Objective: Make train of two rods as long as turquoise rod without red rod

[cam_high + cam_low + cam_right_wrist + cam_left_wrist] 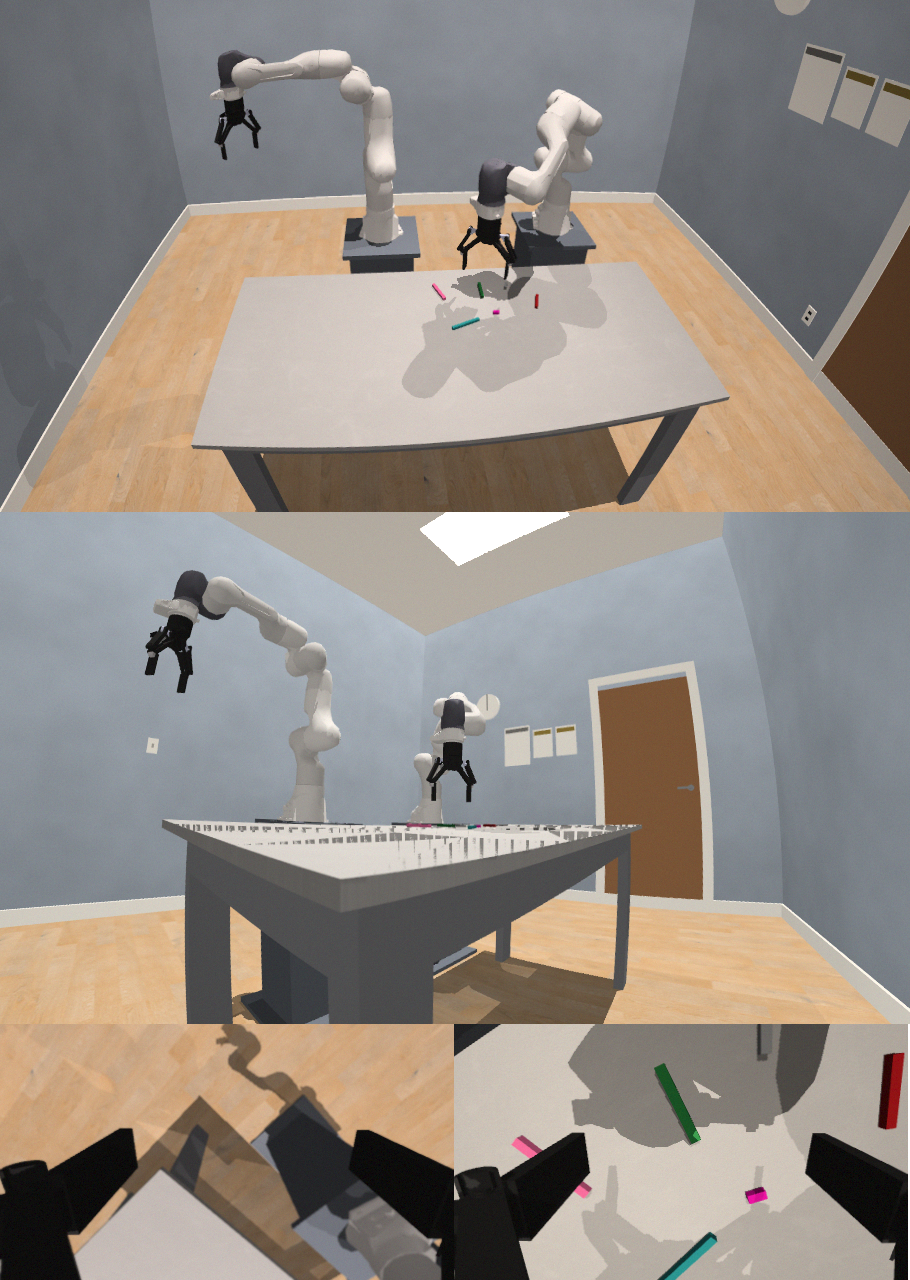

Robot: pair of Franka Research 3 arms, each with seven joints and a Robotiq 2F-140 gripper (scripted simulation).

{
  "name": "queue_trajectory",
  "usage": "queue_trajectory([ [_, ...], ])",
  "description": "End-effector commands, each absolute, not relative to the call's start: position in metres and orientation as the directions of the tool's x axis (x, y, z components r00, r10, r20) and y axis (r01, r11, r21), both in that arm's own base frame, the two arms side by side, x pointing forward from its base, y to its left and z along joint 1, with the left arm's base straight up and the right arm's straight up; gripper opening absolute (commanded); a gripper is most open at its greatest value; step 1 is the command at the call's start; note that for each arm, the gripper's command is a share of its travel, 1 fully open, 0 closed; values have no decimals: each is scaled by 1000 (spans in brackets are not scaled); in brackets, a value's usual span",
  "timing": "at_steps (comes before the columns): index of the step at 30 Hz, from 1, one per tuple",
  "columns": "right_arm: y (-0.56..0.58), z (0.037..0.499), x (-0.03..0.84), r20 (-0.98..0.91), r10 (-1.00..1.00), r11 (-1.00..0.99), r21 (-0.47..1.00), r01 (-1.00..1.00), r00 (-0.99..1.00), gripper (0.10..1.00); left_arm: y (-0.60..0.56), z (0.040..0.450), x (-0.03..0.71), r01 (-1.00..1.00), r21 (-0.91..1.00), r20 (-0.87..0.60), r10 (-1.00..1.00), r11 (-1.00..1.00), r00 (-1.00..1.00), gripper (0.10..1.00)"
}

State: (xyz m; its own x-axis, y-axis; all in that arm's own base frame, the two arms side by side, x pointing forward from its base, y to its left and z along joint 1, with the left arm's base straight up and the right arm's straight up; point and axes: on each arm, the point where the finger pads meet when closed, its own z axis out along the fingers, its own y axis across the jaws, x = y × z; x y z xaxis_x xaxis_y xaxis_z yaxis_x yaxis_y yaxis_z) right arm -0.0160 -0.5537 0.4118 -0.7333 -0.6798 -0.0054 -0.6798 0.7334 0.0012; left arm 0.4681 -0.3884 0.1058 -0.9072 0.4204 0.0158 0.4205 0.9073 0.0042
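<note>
Nearest in the top view is the table (318, 394) (342, 894) (724, 1174) (170, 1234), its bare front half reaching the lower left and lower right; near the frame's centre lies the turquoise rod (465, 323) (471, 826) (689, 1257), long axis rising gently rightward; the short magenta rod (496, 312) (756, 1195) lies just right of it, roughly crosswise; right of that the red rod (536, 301) (489, 825) (891, 1091) points nearly up the frame.

Farther back, the pink rod (439, 291) (420, 825) (528, 1146) slants from upper left to lower right, its middle hidden by a finger in the left wrist view; the green rod (481, 290) (446, 825) (677, 1104) runs steeply, top tipped left, under shadow; the grey rod (505, 285) (764, 1041) lies right of it, pointing up the frame in the wrist view; all these rods lie separate, and no two form a train.

The left pincer (485, 272) (451, 799) (697, 1153) hangs above the rods, fingers wide apart, holding nothing; beyond, at the upper left, the right pincer (239, 151) (166, 682) (243, 1149) is high and likewise spread, holding nothing; papers (816, 82) (516, 745) hang at the upper right, any writing unreadable.
</note>
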Motion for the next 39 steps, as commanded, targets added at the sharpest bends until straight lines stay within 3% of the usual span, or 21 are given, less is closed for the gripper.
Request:
queue_trajectory([
  [1,-554,413,-18,0,-684,730,0,-684,-730,1000,-393,106,465,264,2,3,264,965,-965,1000],
  [21,-554,413,-18,0,-684,730,0,-684,-730,1000,-393,103,447,-22,0,0,-22,1000,-1000,1000],
  [22,-554,413,-18,0,-684,730,0,-684,-730,1000,-393,103,447,-22,0,0,-22,1000,-1000,231],
  [39,-554,413,-18,0,-684,730,0,-684,-730,1000,-393,103,447,-22,0,0,-22,1000,-1000,231],
])
